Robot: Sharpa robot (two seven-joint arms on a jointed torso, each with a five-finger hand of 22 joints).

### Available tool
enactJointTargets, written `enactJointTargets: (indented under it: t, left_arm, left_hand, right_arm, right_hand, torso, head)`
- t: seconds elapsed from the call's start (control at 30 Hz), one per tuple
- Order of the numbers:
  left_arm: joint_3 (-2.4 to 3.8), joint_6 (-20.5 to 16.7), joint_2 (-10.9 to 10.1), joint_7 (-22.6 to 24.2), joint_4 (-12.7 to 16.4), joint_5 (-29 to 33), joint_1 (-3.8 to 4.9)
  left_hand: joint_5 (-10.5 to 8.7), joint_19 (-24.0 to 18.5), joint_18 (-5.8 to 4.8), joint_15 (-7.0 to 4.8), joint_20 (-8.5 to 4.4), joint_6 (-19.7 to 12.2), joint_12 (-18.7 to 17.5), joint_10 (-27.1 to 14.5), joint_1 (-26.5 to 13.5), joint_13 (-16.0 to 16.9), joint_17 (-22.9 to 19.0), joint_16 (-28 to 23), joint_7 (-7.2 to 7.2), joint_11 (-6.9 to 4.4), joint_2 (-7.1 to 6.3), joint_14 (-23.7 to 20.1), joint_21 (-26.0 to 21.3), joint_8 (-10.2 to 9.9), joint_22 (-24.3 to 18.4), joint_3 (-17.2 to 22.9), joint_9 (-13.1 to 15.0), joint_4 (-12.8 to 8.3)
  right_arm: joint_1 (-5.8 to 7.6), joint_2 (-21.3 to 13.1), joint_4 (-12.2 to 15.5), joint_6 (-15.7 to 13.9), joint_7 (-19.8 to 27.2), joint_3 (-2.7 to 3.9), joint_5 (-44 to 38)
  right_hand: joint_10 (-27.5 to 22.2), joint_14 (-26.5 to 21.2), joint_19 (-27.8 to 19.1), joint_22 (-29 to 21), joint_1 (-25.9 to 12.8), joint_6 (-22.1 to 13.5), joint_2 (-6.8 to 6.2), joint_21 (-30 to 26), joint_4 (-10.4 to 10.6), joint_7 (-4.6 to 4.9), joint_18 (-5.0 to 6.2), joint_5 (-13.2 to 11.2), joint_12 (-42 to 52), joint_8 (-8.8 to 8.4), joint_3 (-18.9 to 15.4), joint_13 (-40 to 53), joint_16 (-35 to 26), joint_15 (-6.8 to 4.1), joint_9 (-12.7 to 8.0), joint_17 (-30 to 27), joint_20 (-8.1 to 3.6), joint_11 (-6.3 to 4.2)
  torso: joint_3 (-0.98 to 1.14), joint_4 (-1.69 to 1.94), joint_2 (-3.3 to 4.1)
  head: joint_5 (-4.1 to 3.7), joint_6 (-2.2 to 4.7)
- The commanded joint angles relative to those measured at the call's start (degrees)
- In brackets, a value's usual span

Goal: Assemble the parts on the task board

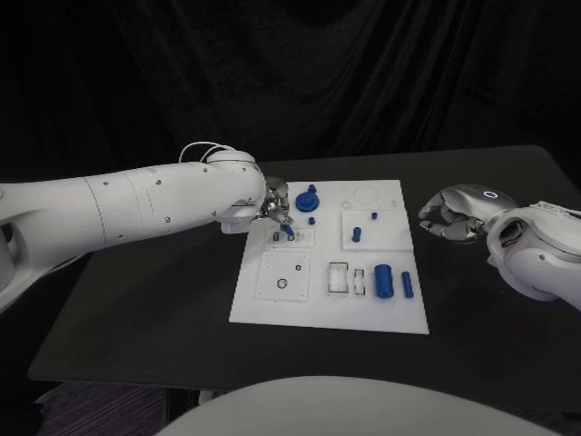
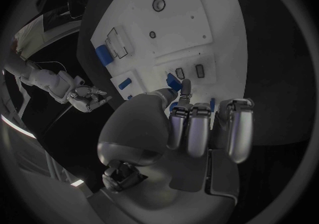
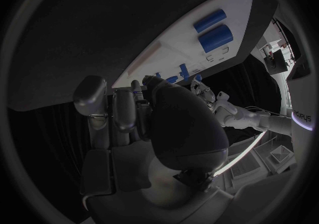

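The white task board (image 1: 320,304) lies in the middle of the black table. My left hand (image 1: 275,209) hangs over its far left corner, fingers curled in and nearly shut, pointing down at a small blue peg (image 1: 290,234) that stands in a slotted plate. In the left wrist view the thumb tip (image 2: 185,86) is right beside that peg (image 2: 173,81), and more blue shows behind the fingers (image 2: 198,125); I cannot tell whether anything is held. A blue gear-like part (image 1: 307,200) sits just right of this hand. My right hand (image 1: 449,218) is off the board's right edge, fingers curled in on nothing.
Two blue cylinders, a thick one (image 1: 384,281) and a thin one (image 1: 408,285), lie near the board's right front. Small blue pegs (image 1: 356,233) stand at mid-board. A square plate with a round hole (image 1: 283,282) sits at the left front. Bare black table (image 1: 147,318) surrounds the board.
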Motion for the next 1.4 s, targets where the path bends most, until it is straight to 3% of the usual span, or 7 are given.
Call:
enactJointTargets:
  t: [0.03, 0.63, 0.77, 0.93, 1.03, 1.2, 1.4]
  left_arm:
    - [0.05, -1.1, 0.2, 1.4, -0.1, -0.3, -0.12]
    - [0.05, -3.1, -0.2, 2.5, -0.1, -0.3, -0.52]
    - [0.05, -6.5, -1.5, 5.3, 1.3, -0.3, -0.54]
    - [0.05, -11.3, -4.7, 14.4, 4.6, -0.6, -0.54]
    - [0.04, -14.3, -7.5, 21.9, 7.0, -2.7, -0.54]
    - [0.03, -19.4, -12.2, 33.3, 10.1, -6.7, -0.64]
    - [0.01, -28.7, -17.8, 44.7, 12.1, -8.1, -3.15]
  left_hand:
    - [-0.15, 2.8, -0.18, 0.21, -0.01, -0.1, -0.2, 4.9, -0.3, 14.0, 15.1, 0.1, -0.05, 0.31, -0.52, 6.0, -0.4, -0.4, 13.1, -0.1, -0.1, -0.2]
    - [-1.43, 2.7, -0.14, 0.40, 0.16, -0.6, -0.3, 4.7, -1.4, 13.9, 15.1, 0.1, 0.18, 0.54, -0.55, 6.0, -0.6, -1.3, 13.0, -0.6, 0.6, -0.5]
    - [-6.87, 2.8, -0.19, 0.48, 0.31, -0.6, -0.2, 4.9, -4.0, 14.0, 15.1, 0.1, 0.20, 0.62, -0.91, 6.0, -0.4, -2.6, 13.1, -2.6, 1.2, 0.5]
    - [-8.12, 2.9, -0.23, 0.99, 0.65, -2.3, -0.2, 4.9, -4.4, 14.1, 15.1, 0.1, 1.09, 1.30, -1.81, 6.0, -0.3, -6.2, 13.1, -4.0, 0.2, 0.5]
    - [-7.67, 3.4, -0.50, 1.83, 1.32, -3.9, -0.1, 5.0, -1.3, 14.1, 15.1, 0.1, 2.14, 2.20, -2.91, 6.0, 0.7, -9.1, 13.5, -4.2, -1.4, -1.8]
    - [-6.74, 4.2, -0.88, 1.27, 1.29, -3.5, 0.3, 5.5, 3.1, 14.5, 15.1, 0.1, 1.57, 1.20, -4.94, 6.0, 2.3, -11.4, 14.0, -4.4, -3.1, -3.9]
    - [-4.23, 4.8, -1.18, 0.42, 0.47, -1.0, 0.9, 6.0, 4.9, 14.9, 15.1, 0.1, 0.03, 0.00, -6.69, 6.0, 3.4, -11.3, 14.4, -5.2, -3.5, -3.8]
  right_arm:
    - [-0.12, -0.1, 0.1, 0.3, -0.9, 0.04, -0.1]
    - [-0.13, -0.2, 0.2, 0.3, -0.8, 0.04, -0.1]
    - [-0.13, -0.2, 0.2, 0.1, -0.7, 0.04, -0.1]
    - [-0.13, -0.6, 0.4, -0.1, -0.6, 0.04, -0.1]
    - [-0.13, -0.9, 0.5, -0.2, -0.6, 0.04, -0.1]
    - [-0.13, -1.4, 0.7, -0.6, -0.4, 0.04, -0.1]
    - [-0.13, -1.7, 0.8, -0.8, -0.3, 0.03, -0.1]
  right_hand:
    - [-0.4, 2.3, -0.1, 6.1, 0.4, -0.4, -0.05, -0.2, -0.1, 0.20, -0.09, 0.2, -0.4, -0.20, 0.4, 4.1, -0.3, 0.30, -0.1, 0.0, 0.09, -0.03]
    - [-0.4, 2.3, -0.1, 6.1, 0.4, -0.5, -0.05, -0.4, -0.1, 0.20, -0.06, 0.2, -0.4, -0.27, 0.4, 4.2, -0.3, 0.29, -0.1, 0.0, 0.10, -0.04]
    - [-0.5, 2.3, -0.1, 6.1, 0.4, -0.5, -0.05, -0.4, -0.1, 0.21, -0.06, 0.2, -0.4, -0.29, 0.4, 4.1, -0.3, 0.29, -0.1, 0.0, 0.10, -0.05]
    - [-0.5, 2.3, -0.2, 6.1, 0.3, -0.7, -0.11, -0.4, -0.1, 0.19, -0.05, 0.1, -0.4, -0.40, 0.5, 4.1, -0.3, 0.27, -0.1, 0.0, 0.10, -0.09]
    - [-0.5, 2.3, -0.2, 6.1, 0.3, -0.8, -0.14, -0.4, -0.1, 0.18, -0.05, 0.1, -0.5, -0.44, 0.4, 4.0, -0.3, 0.27, -0.2, 0.0, 0.10, -0.10]
    - [-0.5, 2.2, -0.1, 6.2, 0.2, -1.0, -0.22, -0.3, 0.0, 0.16, -0.07, 0.1, -0.4, -0.54, 0.4, 4.1, -0.3, 0.24, -0.2, 0.0, 0.09, -0.13]
    - [-0.4, 2.3, -0.1, 6.2, 0.2, -1.0, -0.24, -0.3, 0.0, 0.15, -0.08, 0.1, -0.4, -0.55, 0.4, 4.1, -0.2, 0.24, -0.2, 0.0, 0.09, -0.14]
  torso:
    - [-0.05, 0.00, 0.11]
    - [0.01, -0.09, 0.01]
    - [0.01, -0.14, -0.01]
    - [0.02, -0.12, -0.02]
    - [0.03, -0.12, -0.03]
    - [0.04, -0.09, -0.07]
    - [0.04, -0.13, -0.05]
  head:
    - [0.03, 0.01]
    - [0.20, 0.01]
    - [0.39, 0.01]
    - [0.22, 0.01]
    - [0.21, 0.01]
    - [0.42, 0.01]
    - [0.96, 0.01]
